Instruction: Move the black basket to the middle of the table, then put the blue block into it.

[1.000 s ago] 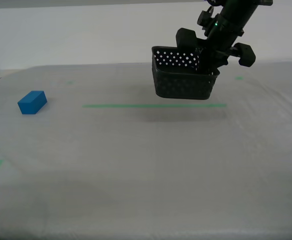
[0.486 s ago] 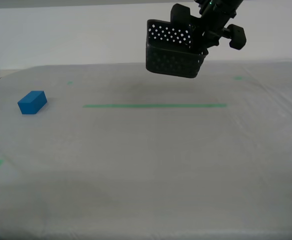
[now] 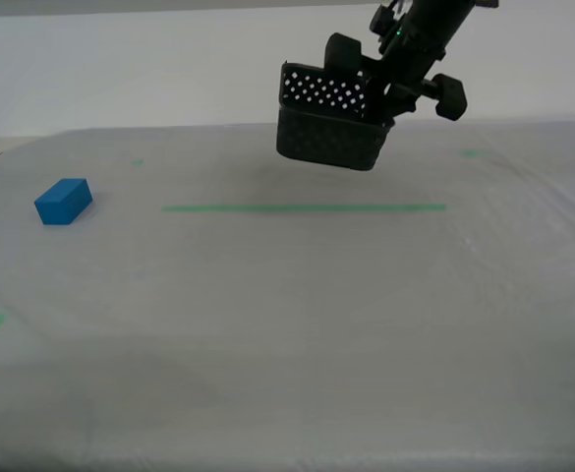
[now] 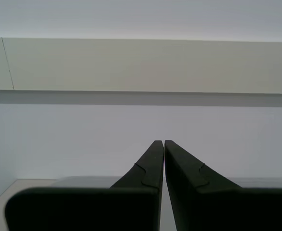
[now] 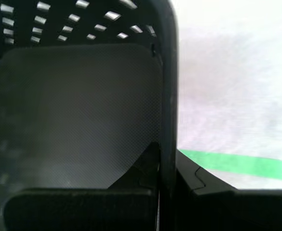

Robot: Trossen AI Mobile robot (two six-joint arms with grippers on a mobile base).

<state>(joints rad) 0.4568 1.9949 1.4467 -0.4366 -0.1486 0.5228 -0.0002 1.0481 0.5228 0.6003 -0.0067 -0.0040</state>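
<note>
Black basket: hung tilted in the air above the far part of the table, toward twelve to one o'clock of the tabletop in the exterior view, clear of the sheeting, with nothing visible inside it.
Basket wall: stood between the two fingers in the first wrist view, one finger inside the basket and one outside.
First gripper: was clamped on that wall at the basket's three o'clock side in the exterior view, carrying its whole weight.
Green tape line: ran across the table just nearer the camera than the hanging basket.
Table: bore only the block and tape marks.
Blue block: lay flat near nine o'clock of the table in the exterior view, well apart from the basket, with no gripper near it.
Second gripper: had its fingers together on nothing, facing a plain wall, and was not seen in the exterior view.
Progress: the basket was lifted but not set down, so the first step looked about half done; the block step was not begun.
</note>
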